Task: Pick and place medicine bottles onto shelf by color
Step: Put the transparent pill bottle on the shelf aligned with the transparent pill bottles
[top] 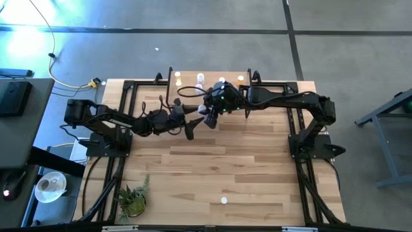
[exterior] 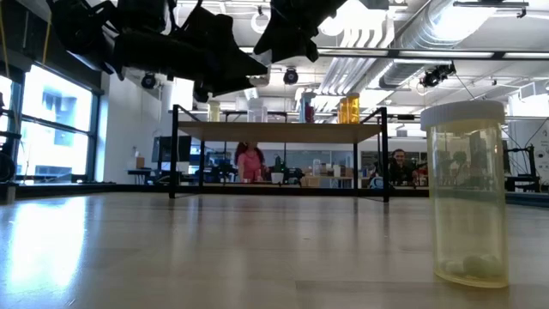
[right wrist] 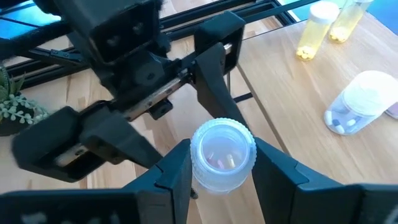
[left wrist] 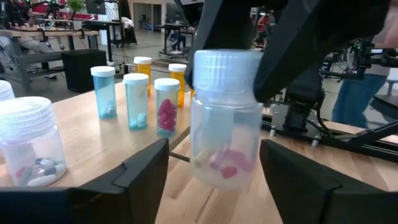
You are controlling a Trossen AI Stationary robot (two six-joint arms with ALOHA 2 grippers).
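The right claw (right wrist: 214, 168) grips a clear bottle (left wrist: 224, 118) holding pink pills, upright, white cap up, above the tabletop (top: 212, 174); the left claw (left wrist: 211, 171) gapes wide around it; blue and orange bottles (left wrist: 137, 99) stand beyond on the shelf (left wrist: 87, 134).

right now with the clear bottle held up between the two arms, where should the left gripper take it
By the body below the cap. The right gripper already pinches the clear bottle at its white cap from above, leaving the upright walls bare. The left gripper is open with a finger on either side of the body, so closing level there looks best.
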